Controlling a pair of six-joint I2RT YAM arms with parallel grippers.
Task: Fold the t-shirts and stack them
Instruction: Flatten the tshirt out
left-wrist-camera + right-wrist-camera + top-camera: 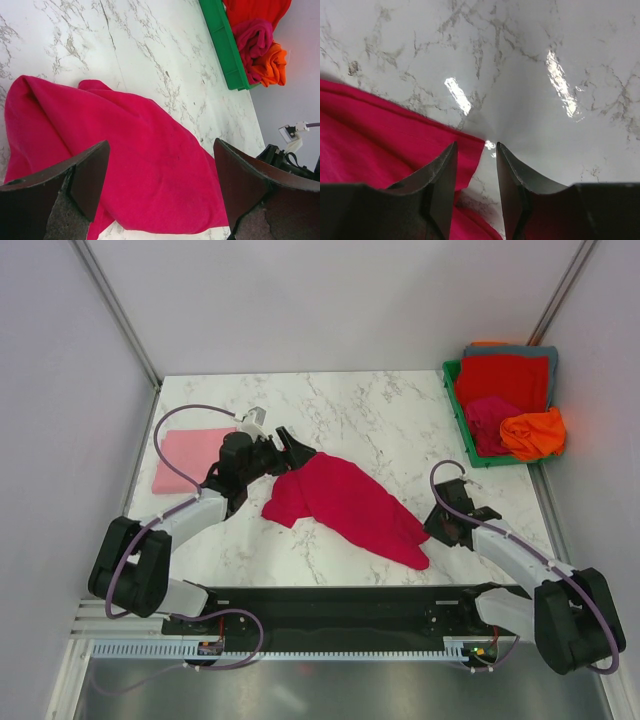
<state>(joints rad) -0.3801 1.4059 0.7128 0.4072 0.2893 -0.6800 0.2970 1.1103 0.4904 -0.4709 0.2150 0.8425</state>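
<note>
A deep crimson t-shirt (345, 502) lies crumpled in a long diagonal across the marble table (380, 415). My left gripper (297, 449) hovers over its upper left end, jaws wide open. In the left wrist view the cloth (130, 145) spreads below and between the two dark fingers (87, 172), untouched. My right gripper (433, 529) sits at the shirt's lower right tip. Its jaws (476, 147) stand partly open and the cloth corner (395, 145) lies beside the left finger, not pinched. A light pink folded t-shirt (190, 460) rests at the far left.
A green bin (455, 405) at the back right holds red (503, 380), magenta (488, 420), orange (535, 432) and grey t-shirts. In the left wrist view the bin (222, 47) is at upper right, with the right arm (285, 157) beyond the shirt. Grey walls enclose the table.
</note>
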